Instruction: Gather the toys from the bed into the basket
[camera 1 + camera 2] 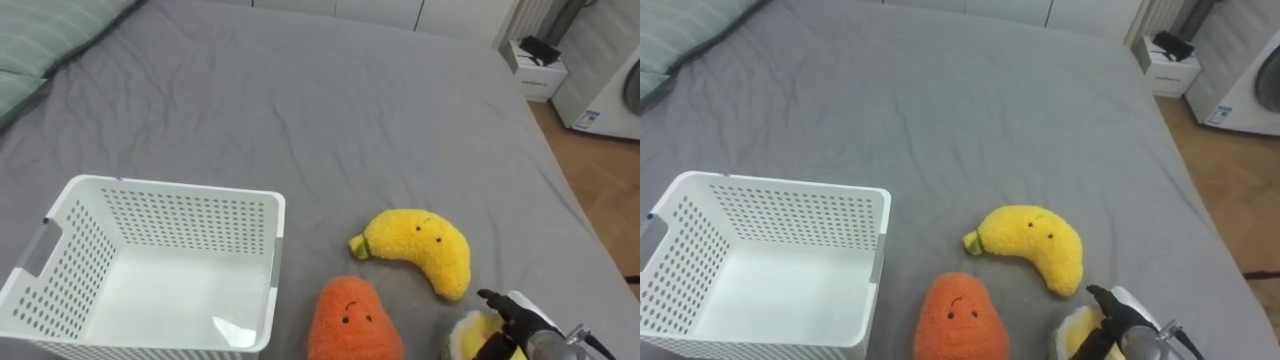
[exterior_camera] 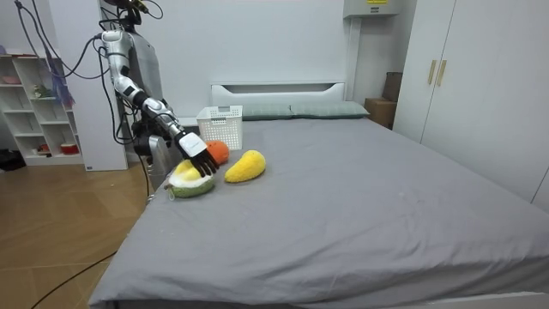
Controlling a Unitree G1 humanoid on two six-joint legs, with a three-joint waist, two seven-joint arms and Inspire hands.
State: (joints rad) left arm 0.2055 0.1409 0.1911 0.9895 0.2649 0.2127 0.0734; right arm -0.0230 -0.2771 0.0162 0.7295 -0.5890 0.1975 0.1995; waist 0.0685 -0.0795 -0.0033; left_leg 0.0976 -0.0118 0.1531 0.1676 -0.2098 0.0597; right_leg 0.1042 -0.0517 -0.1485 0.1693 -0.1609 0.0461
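Nearest the camera, at the bed's near edge: round yellow-and-white plush toy (image 1: 466, 340), green-rimmed as seen in the room view, with the right robot hand (image 1: 515, 318) over it. Dark fingers over its top: whether clamped on the toy, and firmness of any hold, not to be judged. Just beside it, toward the basket: orange carrot plush (image 1: 348, 318), lying flat, face up. Just beyond both: yellow banana plush (image 1: 425, 250), curved, small green stalk end pointing toward the basket, parted from the carrot by a narrow strip of sheet. Farther along the near edge, on the robot's left: white perforated basket (image 1: 170, 186), upright, open-topped, nothing visible inside, near the carrot but not touching.

Handling, as judged: all three toys light, soft, yielding under pressure, neither fragile nor slippery; pile likely to give good purchase. Best hold across the thick middle of each body; stalk end of the banana too thin for a sure grip.

Room for movement: grey bed (image 1: 300, 90) bare and wide beyond the toys; short, unobstructed path from toys to basket; basket rim to be cleared from above. Caution at the bed's right edge, with wooden floor (image 1: 590, 170) below: any toy dropped there apt to roll off.
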